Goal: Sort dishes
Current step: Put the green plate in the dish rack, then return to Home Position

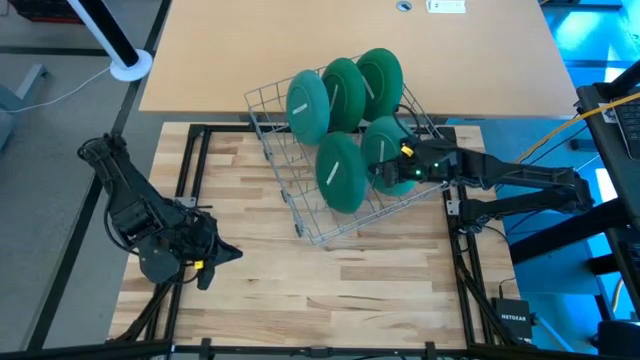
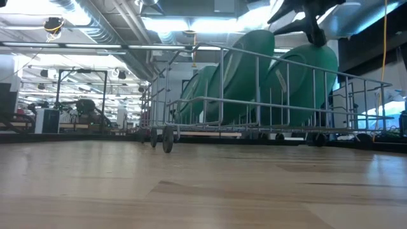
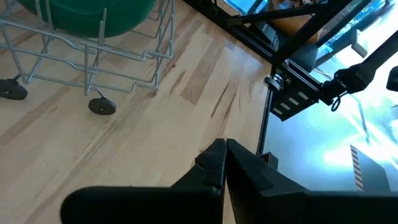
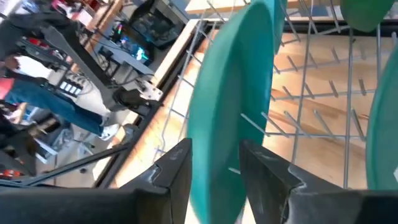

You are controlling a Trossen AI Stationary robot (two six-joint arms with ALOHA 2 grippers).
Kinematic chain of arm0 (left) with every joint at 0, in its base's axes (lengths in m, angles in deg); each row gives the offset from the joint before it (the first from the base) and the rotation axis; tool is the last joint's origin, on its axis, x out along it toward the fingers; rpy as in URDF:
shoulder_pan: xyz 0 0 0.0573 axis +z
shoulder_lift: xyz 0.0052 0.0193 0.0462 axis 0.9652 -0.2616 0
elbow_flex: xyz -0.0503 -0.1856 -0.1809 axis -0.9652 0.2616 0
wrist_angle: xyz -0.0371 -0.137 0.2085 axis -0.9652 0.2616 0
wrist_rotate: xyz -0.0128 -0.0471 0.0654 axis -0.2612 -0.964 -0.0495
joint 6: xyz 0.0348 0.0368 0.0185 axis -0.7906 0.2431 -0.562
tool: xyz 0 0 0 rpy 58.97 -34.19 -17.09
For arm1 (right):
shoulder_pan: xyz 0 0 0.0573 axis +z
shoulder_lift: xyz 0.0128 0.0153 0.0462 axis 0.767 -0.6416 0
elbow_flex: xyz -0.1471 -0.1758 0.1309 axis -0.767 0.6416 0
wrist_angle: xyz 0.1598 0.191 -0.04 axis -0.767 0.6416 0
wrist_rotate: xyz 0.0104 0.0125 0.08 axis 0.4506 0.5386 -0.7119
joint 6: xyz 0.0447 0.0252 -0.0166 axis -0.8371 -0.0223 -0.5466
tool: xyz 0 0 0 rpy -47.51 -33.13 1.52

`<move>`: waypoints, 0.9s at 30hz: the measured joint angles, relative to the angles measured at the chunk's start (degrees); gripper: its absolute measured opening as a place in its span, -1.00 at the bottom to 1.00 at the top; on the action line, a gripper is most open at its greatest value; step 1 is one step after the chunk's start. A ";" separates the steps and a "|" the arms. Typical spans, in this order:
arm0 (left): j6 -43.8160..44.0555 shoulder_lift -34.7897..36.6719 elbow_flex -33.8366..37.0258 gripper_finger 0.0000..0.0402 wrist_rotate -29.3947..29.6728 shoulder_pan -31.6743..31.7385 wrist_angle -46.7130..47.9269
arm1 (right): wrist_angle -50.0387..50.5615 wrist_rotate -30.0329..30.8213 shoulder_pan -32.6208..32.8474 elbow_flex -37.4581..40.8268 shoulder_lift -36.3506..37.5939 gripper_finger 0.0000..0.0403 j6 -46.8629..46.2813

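Right gripper (image 1: 385,170): above the wire rack (image 1: 300,215) at its right end, fingers (image 4: 174,168) set one on each face of an upright green plate (image 4: 230,118), jaws part open around its rim; the wrist view shows the plate between them, contact not certain.
Gripped-side plate: rightmost near plate in the rack, standing on edge between the rack's wire prongs.
Other plates: four more green plates stand in the same rack; one (image 1: 340,172) just left of the gripper bears a small white mark, three (image 1: 345,92) stand in a row at the rack's far side.
Rack: grey wire, on small dark feet (image 3: 101,106), sitting askew on the wooden table (image 1: 300,290), its far end over the paler tabletop behind.
In the way: rack wires and the neighbouring plates crowd close below the right gripper.
Left gripper (image 1: 215,255): well away from the rack, raised over the table's left side, fingers pressed together, holding nothing.
Writing: a small box right of the rack, off the table, reads NETGEAR (image 1: 517,318).
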 joint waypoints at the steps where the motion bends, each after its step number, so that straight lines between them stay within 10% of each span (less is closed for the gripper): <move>1: -0.27 0.00 0.00 -0.98 -0.02 0.00 0.00 | 0.22 -0.04 0.00 0.15 -0.10 -0.34 0.00; 17: -10.17 3.99 -2.00 -0.98 0.73 0.00 -0.62 | 3.15 -8.25 0.07 -15.20 2.53 -0.34 17.20; 27: -35.40 7.89 0.30 -0.98 25.36 0.02 3.53 | 18.51 -9.52 0.07 -21.33 9.85 -0.34 30.17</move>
